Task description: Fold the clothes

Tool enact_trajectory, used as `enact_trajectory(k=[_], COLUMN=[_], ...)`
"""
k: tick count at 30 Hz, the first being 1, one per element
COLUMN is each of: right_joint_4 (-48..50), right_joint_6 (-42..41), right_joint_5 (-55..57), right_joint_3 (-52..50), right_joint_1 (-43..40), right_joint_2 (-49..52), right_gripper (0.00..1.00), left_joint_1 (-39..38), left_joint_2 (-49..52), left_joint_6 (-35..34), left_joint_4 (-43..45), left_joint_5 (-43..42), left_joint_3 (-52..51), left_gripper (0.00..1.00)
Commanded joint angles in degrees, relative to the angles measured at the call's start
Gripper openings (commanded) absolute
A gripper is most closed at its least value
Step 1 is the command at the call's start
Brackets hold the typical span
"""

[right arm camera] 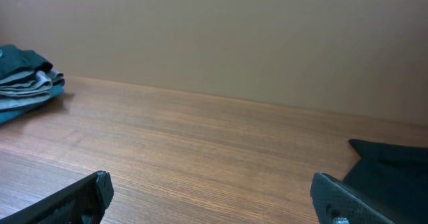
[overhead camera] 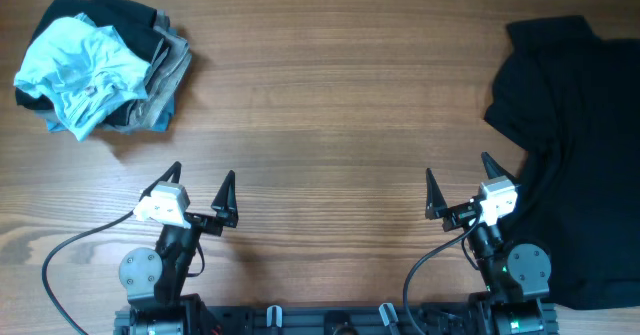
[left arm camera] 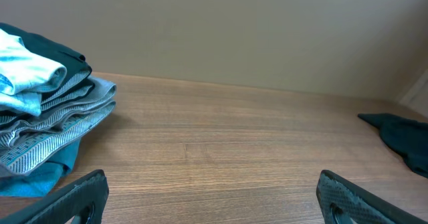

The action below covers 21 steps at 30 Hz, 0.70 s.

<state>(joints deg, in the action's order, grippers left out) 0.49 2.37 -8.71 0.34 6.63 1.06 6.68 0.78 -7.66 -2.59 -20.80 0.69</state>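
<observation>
A black shirt (overhead camera: 575, 145) lies spread out unfolded at the right side of the table; its edge shows in the left wrist view (left arm camera: 401, 138) and the right wrist view (right arm camera: 391, 167). A stack of folded clothes (overhead camera: 100, 65) with a light blue piece on top sits at the far left; it also shows in the left wrist view (left arm camera: 43, 117) and the right wrist view (right arm camera: 27, 77). My left gripper (overhead camera: 203, 188) is open and empty near the front edge. My right gripper (overhead camera: 458, 185) is open and empty, just left of the black shirt.
The wooden table (overhead camera: 330, 105) runs between the stack and the shirt. A plain beige wall (left arm camera: 234, 30) stands behind the table's far edge. Both arm bases sit at the front edge.
</observation>
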Motion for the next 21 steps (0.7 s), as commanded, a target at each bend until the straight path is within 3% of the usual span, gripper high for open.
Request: enact_trajectory(k=[1,14,21], right_joint_4=[0.2,0.2,0.3], right_joint_6=[-0.9,-0.9,-4.8], right_joint_5=[-0.2,-0.2,-0.3], right_joint_3=[0.0,0.0,0.0], right_joint_1=[-0.2,-0.2,-0.2], right_joint_2=[-0.3,-0.3,-0.3], right_gripper=[1.0,1.0,1.0], left_joint_1=[-0.3,-0.3,-0.3], left_joint_2=[-0.4,-0.4,-0.4], left_joint_6=[-0.3,-0.3,-0.5], left_joint_4=[0.0,0.0,3.9], left_joint_5=[0.3,0.3,-5.4], left_joint_3=[-0.3,-0.3,-0.3], left_gripper=[1.0,1.0,1.0])
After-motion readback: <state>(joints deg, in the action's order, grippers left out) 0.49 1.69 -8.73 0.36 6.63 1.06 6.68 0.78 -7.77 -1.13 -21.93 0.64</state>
